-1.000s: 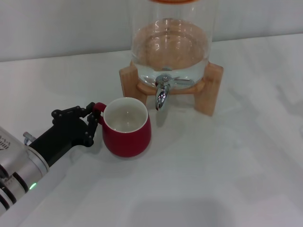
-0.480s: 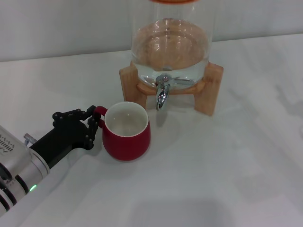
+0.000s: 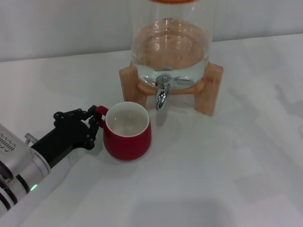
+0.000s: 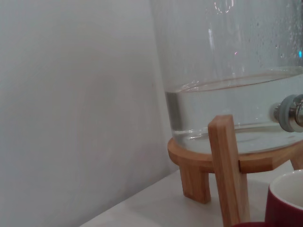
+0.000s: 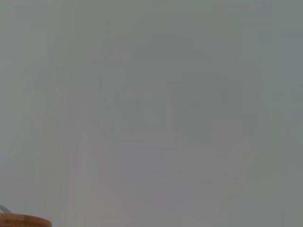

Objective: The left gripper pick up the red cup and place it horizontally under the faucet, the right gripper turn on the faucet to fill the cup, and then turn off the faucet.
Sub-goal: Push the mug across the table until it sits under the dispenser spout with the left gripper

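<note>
the cup (image 3: 127,131) stands upright on the white table (image 3: 227,165), just in front of the faucet (image 3: 162,93) and a little to its left, not quite under the spout. my left gripper (image 3: 94,122) is closed on the cup's handle (image 3: 100,112). the dispenser (image 3: 169,42) sits on its wooden stand (image 3: 210,90) behind. my right gripper is out of sight.

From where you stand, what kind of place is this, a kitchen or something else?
Probably a staged test bench, not a kitchen: a bare white table against a plain wall, holding only a glass dispenser on a wooden stand and a red cup held by the left gripper.
</note>
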Controlling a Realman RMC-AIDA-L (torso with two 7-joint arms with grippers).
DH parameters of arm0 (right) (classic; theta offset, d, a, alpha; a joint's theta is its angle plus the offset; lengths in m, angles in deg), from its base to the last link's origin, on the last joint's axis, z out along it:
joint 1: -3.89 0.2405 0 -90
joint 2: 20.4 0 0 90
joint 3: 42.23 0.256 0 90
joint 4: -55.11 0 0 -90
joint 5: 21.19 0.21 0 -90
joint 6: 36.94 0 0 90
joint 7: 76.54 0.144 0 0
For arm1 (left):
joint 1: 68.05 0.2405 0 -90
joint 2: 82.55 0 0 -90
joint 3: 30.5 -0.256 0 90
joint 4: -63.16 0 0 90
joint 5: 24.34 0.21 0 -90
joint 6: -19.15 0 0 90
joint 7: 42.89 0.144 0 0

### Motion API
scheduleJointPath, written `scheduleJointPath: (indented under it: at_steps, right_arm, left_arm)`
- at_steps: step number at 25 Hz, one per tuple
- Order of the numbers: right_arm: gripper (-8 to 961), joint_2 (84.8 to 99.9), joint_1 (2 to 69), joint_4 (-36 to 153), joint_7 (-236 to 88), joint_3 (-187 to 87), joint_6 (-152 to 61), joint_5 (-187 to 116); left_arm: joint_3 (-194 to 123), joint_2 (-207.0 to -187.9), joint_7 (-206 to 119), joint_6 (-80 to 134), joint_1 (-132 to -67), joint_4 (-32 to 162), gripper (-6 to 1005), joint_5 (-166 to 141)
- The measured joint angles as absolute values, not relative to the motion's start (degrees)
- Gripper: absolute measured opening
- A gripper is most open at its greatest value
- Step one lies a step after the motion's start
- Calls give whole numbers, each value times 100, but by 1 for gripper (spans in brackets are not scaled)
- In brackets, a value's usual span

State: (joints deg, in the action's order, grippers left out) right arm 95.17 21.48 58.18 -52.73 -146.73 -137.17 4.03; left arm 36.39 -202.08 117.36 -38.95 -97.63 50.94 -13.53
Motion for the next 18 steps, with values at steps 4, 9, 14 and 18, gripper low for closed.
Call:
scheduleJointPath:
  at_steps: [4, 9, 14, 18]
  right_arm:
    - [855, 9518, 2164, 5826, -5273, -14673, -13713, 404]
    - [855, 9517, 2173, 5835, -5273, -14673, -13712, 404]
    - [855, 9517, 2174, 5836, -5273, -14673, -13713, 404]
    - [855, 9517, 2178, 5836, -5273, -14673, -13717, 403]
  left_arm:
    - [3639, -20206, 11726, -3844, -9798, 5088, 103, -1352]
    - [3632, -20201, 11718, -3799, -9819, 5037, 103, -1352]
    - [3630, -20199, 11720, -3795, -9840, 5038, 103, -1330]
    - [3629, -20203, 11719, -3795, -9871, 5037, 103, -1285]
